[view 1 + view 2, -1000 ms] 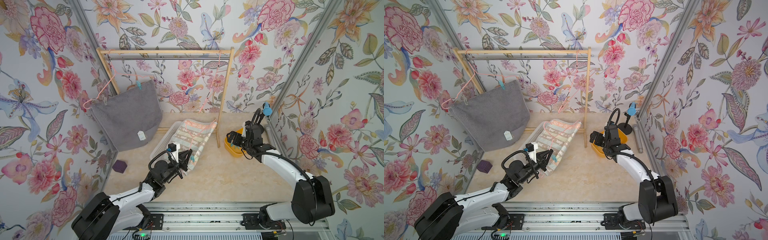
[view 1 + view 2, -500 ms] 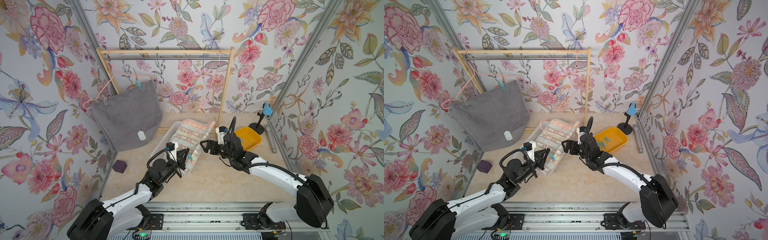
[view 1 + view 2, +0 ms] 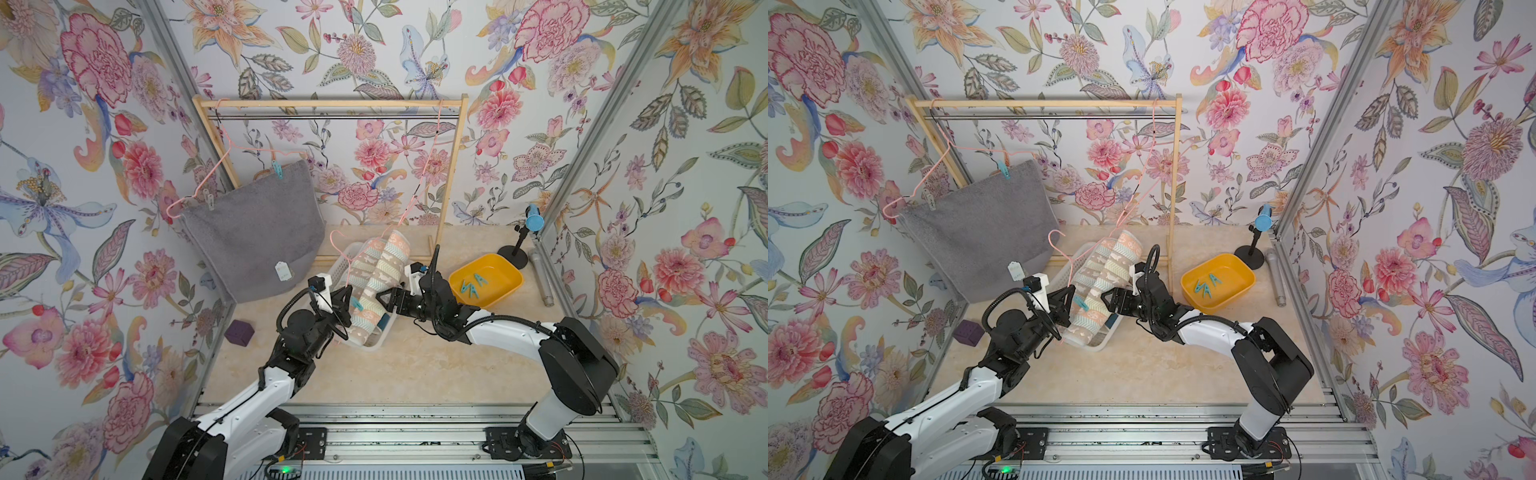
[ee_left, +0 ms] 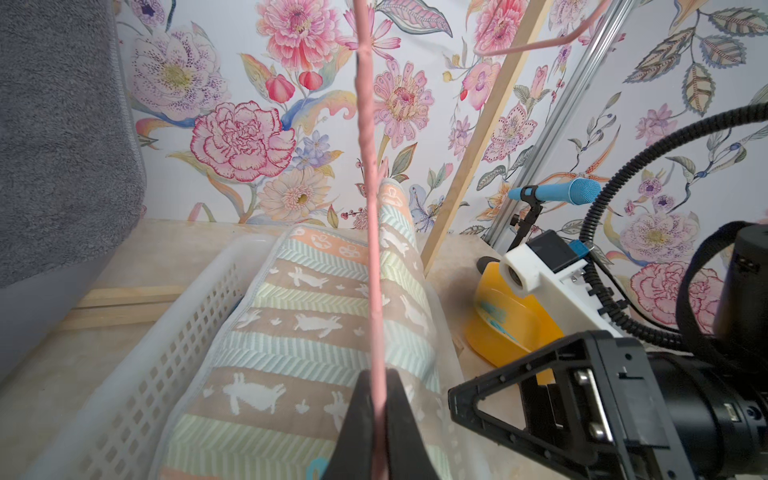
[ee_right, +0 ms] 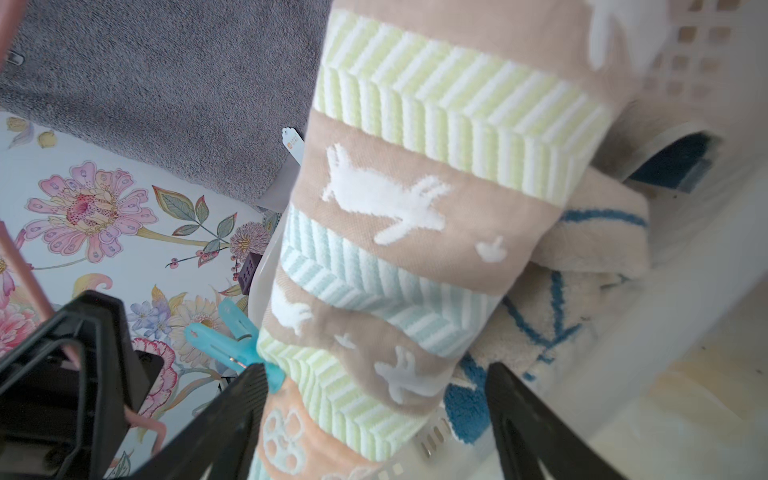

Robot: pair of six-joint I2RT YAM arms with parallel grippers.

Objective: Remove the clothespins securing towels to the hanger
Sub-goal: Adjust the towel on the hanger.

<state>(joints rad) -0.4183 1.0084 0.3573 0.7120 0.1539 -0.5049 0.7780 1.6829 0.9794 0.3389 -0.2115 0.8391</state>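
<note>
My left gripper (image 4: 377, 390) is shut on the pink wire hanger (image 4: 370, 208) that carries the striped towel (image 3: 382, 266) over the white basket (image 3: 374, 343). A teal clothespin (image 5: 232, 340) still pins this towel's edge in both top views (image 3: 356, 304) (image 3: 1080, 303). My right gripper (image 5: 376, 374) is open, its fingers standing either side of the striped towel (image 5: 415, 208), still short of the clothespin. The grey towel (image 3: 253, 224) hangs at the left from another hanger, held by a teal clothespin (image 3: 277, 169) and a pale one (image 3: 210, 201). A blue-and-white towel (image 5: 540, 332) lies in the basket.
A yellow tray (image 3: 498, 276) right of the basket holds three teal clothespins (image 3: 473, 284). Behind stands the wooden rack (image 3: 332, 104). A blue microphone on a stand (image 3: 533, 218) and a silver cylinder (image 3: 540, 274) sit by the right wall, a purple block (image 3: 240, 332) by the left.
My right arm has swung left from the yellow tray to the striped towel, its jaws narrowing a little. The left gripper has kept its hold on the hanger.
</note>
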